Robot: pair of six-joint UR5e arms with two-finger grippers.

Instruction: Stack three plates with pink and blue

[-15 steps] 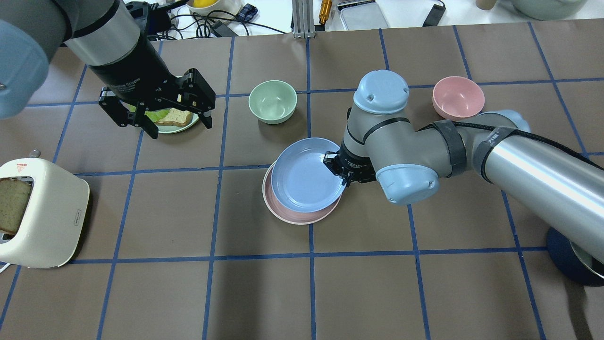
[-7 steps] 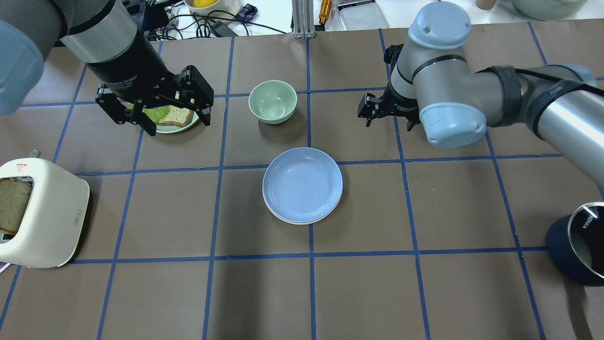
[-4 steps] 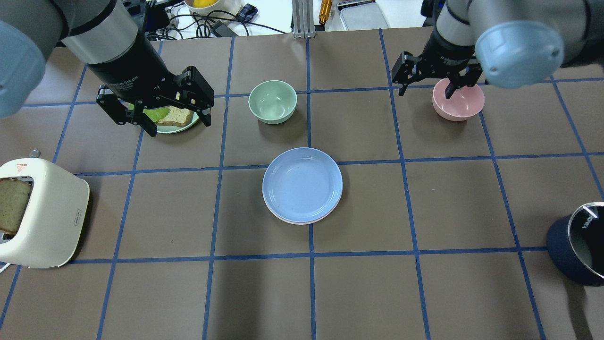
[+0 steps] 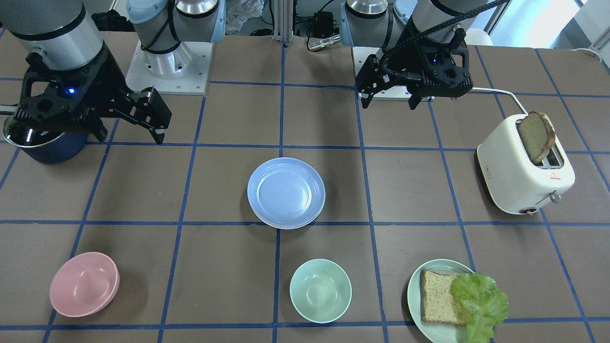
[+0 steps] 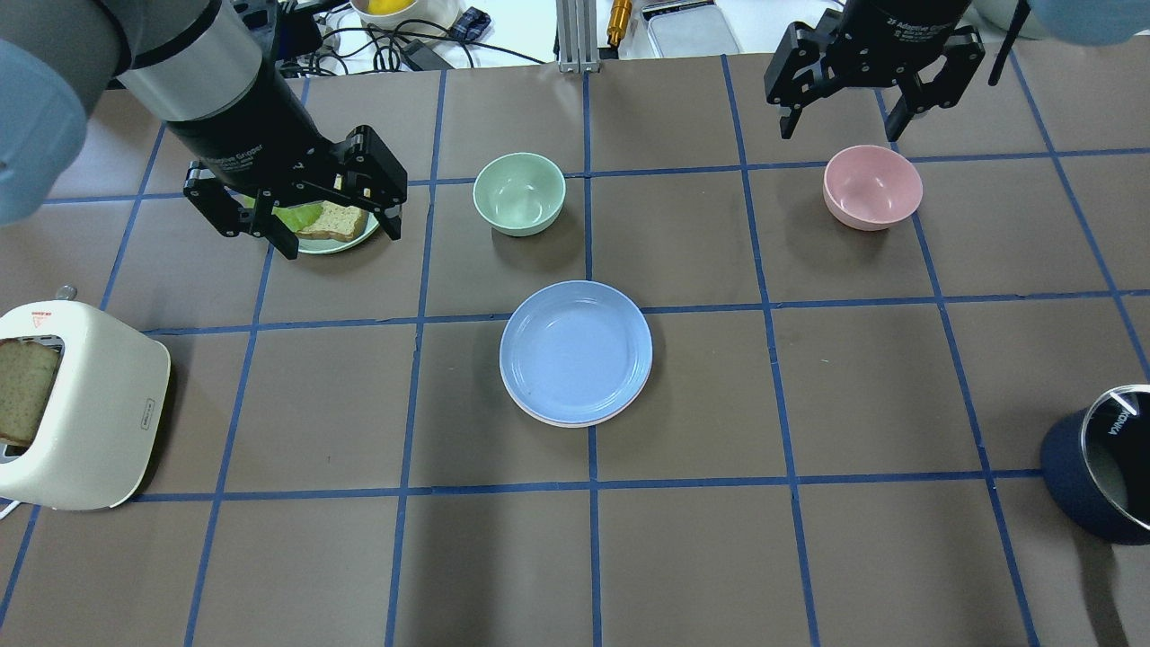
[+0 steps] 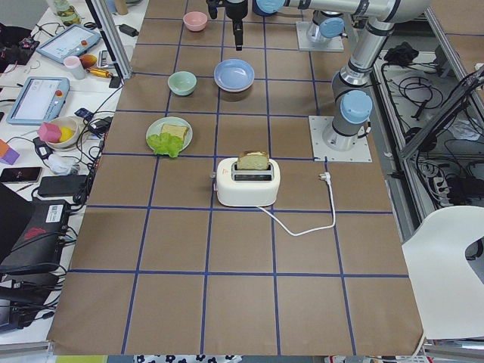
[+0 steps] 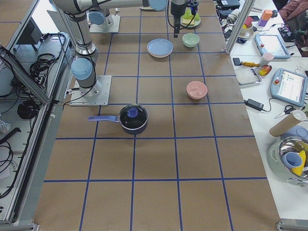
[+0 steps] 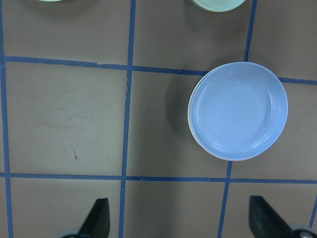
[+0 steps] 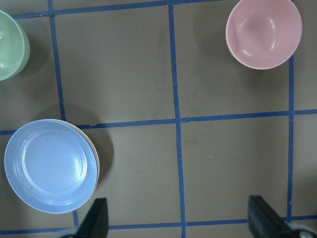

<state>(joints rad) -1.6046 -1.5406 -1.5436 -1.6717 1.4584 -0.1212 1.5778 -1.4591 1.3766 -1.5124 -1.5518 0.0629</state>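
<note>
Brown tabletop (image 5: pixel 809 404): blue plate (image 5: pixel 576 350) tops pink plate (image 5: pixel 561 420), peeking at six o'clock; cream probably hidden. Left claw (image 5: pixel 343 244), right claw (image 5: pixel 840 135) gape empty; bumps could slide the stack.

Left end effector (image 5: pixel 344 243) poised over the worktop, jaws spread wide, right end effector (image 5: pixel 840 133) likewise spread, both pointing down

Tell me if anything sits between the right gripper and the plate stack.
Nothing visible does. The right gripper hangs open above the table; the pink bowl beside it and the mint bowl both sit off the straight line to the plate stack.
</note>
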